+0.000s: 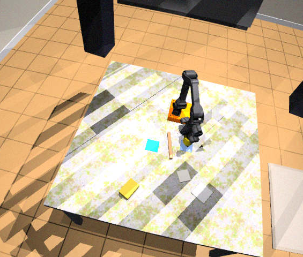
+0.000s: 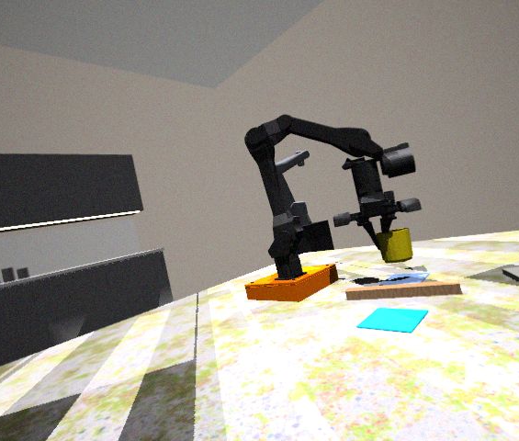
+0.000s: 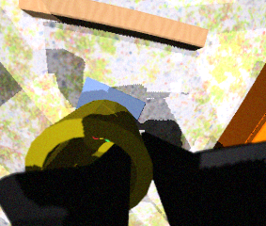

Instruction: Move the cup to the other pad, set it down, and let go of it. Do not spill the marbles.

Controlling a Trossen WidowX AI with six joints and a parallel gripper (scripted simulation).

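Note:
My gripper (image 1: 187, 138) (image 2: 378, 233) (image 3: 134, 138) is shut on the rim of the yellow cup (image 1: 186, 141) (image 2: 395, 244) (image 3: 71, 141). The cup hangs a little above the pale blue pad (image 1: 186, 148) (image 2: 409, 277) (image 3: 105, 98) and is slightly tilted. Small marbles (image 3: 101, 138) show inside the cup in the wrist view. The cyan pad (image 1: 152, 145) (image 2: 392, 319) lies flat on the table, on the other side of a wooden bar (image 1: 170, 145) (image 2: 401, 289) (image 3: 118, 21) that lies between the two pads.
The arm's orange base (image 1: 175, 116) (image 2: 292, 285) (image 3: 255, 108) stands behind the pads. A yellow block (image 1: 128, 188) and two grey-white flat tiles (image 1: 183, 175) (image 1: 201, 192) lie nearer the table's front. Dark pillars (image 1: 96, 24) stand beyond the table.

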